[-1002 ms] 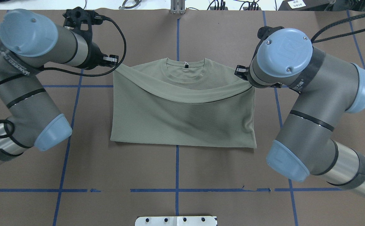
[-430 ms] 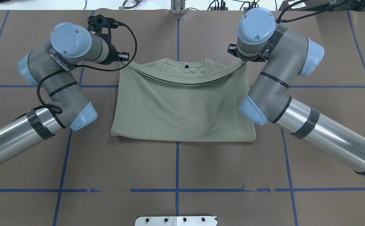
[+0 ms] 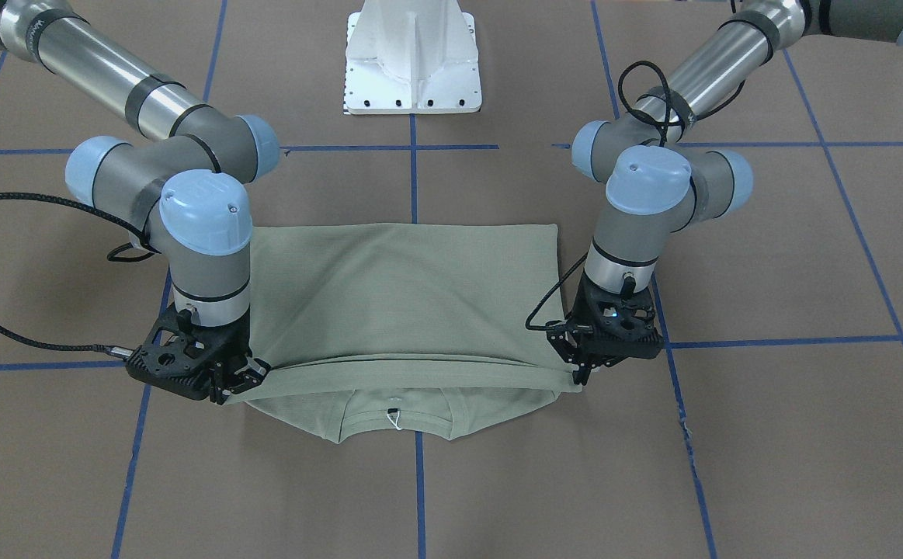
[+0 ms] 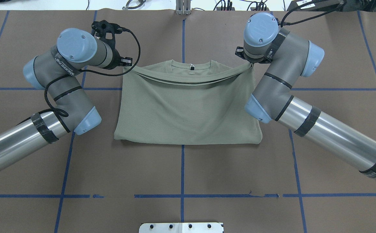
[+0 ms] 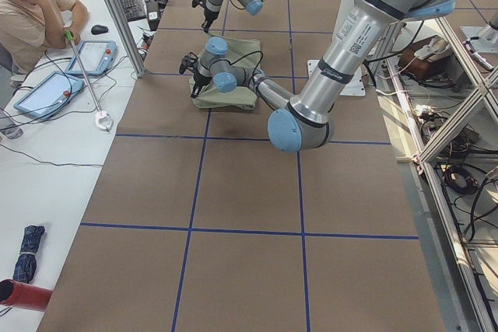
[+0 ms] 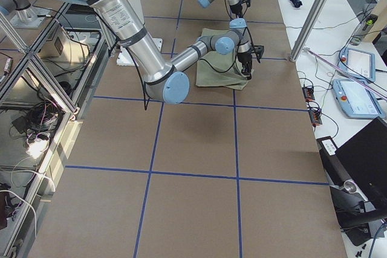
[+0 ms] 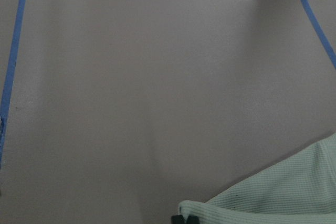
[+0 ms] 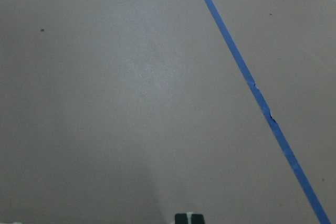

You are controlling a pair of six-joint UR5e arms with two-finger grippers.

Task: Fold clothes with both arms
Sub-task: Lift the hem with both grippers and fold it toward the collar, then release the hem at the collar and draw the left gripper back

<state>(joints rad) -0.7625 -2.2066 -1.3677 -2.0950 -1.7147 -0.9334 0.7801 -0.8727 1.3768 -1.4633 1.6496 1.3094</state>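
Overhead exterior view puts the shirt (image 4: 188,110) in the upper middle of the frame, lying on the brown counter (image 4: 188,171) between my 2 arms. My left gripper (image 4: 128,62) is pinched shut on 1 corner of the hem (image 4: 188,81), at the shirt's upper left. My right gripper (image 4: 251,64) is pinched shut on the other corner, at the upper right. The front-facing view shows the same: both grippers clamp the doubled edge just above the counter.

I judge I am near the end of the fold in half. The lower part of the shirt is carried over the chest, and the hem hangs between my grippers with a slight sag in the middle, just short of the collar (image 4: 191,65). The next move calls for letting go of the corners, the right gripper first. Then both grippers should back off outward without dragging the cloth.

The collar points to the top of the overhead frame, and the folded crease lies toward the bottom. Folded like this, the shirt's long axis runs left to right across the frame.
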